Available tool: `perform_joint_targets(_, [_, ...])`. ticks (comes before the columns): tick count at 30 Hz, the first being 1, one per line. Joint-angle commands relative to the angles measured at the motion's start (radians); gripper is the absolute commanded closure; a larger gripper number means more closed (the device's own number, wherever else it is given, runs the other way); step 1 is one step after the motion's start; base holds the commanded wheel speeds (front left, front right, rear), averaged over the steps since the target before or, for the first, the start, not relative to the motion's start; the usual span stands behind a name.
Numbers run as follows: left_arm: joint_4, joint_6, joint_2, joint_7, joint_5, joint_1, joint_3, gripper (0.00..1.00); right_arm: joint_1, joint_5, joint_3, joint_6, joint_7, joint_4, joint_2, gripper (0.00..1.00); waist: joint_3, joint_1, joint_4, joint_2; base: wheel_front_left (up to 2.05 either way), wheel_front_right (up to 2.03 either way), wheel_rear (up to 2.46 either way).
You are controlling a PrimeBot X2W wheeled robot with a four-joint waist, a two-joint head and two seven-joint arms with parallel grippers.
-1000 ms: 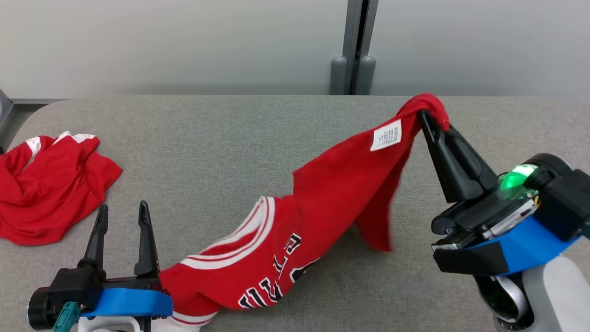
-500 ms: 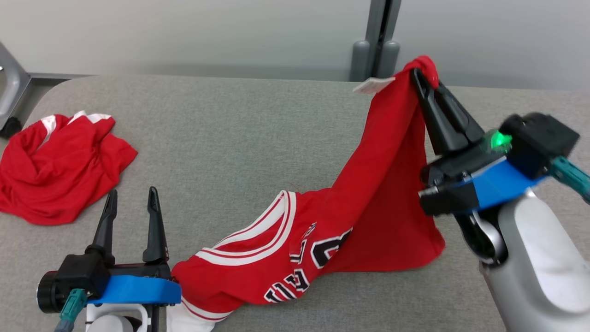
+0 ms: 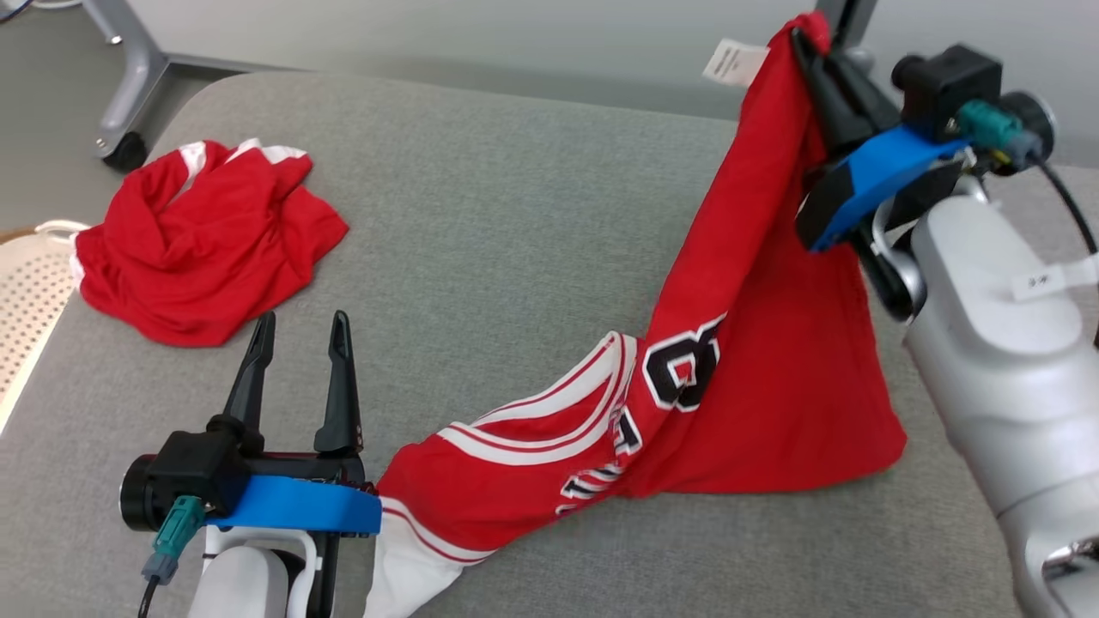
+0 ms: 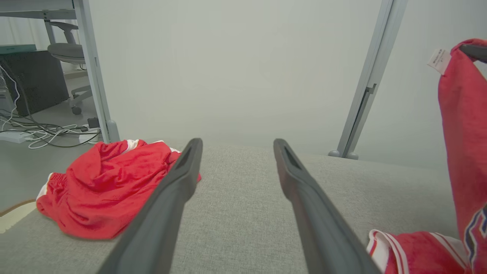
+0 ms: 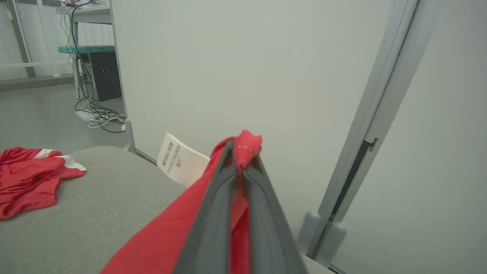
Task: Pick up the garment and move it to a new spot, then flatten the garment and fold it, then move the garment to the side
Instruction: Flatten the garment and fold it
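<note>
Lowering with right gripper (image 3: 811, 51) fingers clamped on the garment (image 3: 755, 360), lay it down on the tabletop (image 3: 515, 215); left gripper (image 3: 302, 319) fingers gape beside it.

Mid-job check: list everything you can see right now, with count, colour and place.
table: one, grey fabric top, in front of the robot
jersey: one, red with white trim and black lettering, one end lifted at right, the rest trailing on the table
tag: one, white, at the jersey's lifted end
crumpled garment: one, red and white, table's far left
perforated object: one, white, beyond the table's left edge
post: one, grey, behind the table
cables: several, black and white, floor at back left
left claw: one, dark fingers, open, near left, beside the jersey's low end
right claw: one, dark fingers, shut on the jersey's top end
</note>
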Motion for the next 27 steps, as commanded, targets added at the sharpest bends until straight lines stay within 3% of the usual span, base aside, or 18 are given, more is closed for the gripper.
perform_joint_targets(1, [0.003,-0.001,-0.001,0.000,-0.009,-0.018,-0.009,0.00,-0.050,-0.011,-0.006,0.000,-0.008,0.065,-0.005,1.00,0.024,-0.0001,0.029,-0.0001,0.00,0.00,0.00])
perform_joint_targets(6, [0.009,-0.001,-0.001,0.000,-0.019,-0.033,-0.024,0.00,-0.152,-0.035,-0.039,0.000,-0.019,0.239,0.002,1.00,0.049,-0.0001,0.056,-0.0001,0.00,0.00,0.00])
perform_joint_targets(7, [0.009,-0.001,0.000,0.000,-0.021,-0.034,-0.026,0.00,-0.160,-0.038,-0.046,0.000,-0.020,0.271,0.006,0.78,0.052,-0.0001,0.058,-0.0001,0.00,0.00,0.00])
perform_joint_targets(8, [0.011,-0.001,-0.001,0.000,-0.022,-0.034,-0.029,0.00,-0.165,-0.040,-0.048,0.000,-0.020,0.299,0.011,0.00,0.054,-0.0001,0.060,-0.0001,0.00,0.00,0.00])
perform_joint_targets(11, [0.012,-0.001,0.000,0.000,-0.024,-0.038,-0.029,0.00,-0.184,-0.046,-0.050,0.000,-0.021,0.346,0.023,0.00,0.059,-0.0001,0.059,-0.0001,0.00,0.00,0.00])
perform_joint_targets(15, [0.013,0.002,-0.001,0.000,-0.013,-0.029,-0.013,0.00,-0.126,-0.034,-0.051,0.000,-0.021,0.321,0.023,0.00,0.049,-0.0001,0.035,-0.0001,0.00,0.00,0.00])
perform_joint_targets(27, [-0.002,0.001,0.000,0.000,0.038,0.041,0.066,0.00,0.208,0.052,-0.088,0.000,-0.021,-0.045,-0.068,0.00,-0.029,-0.0001,-0.088,-0.0001,0.00,0.00,0.00])
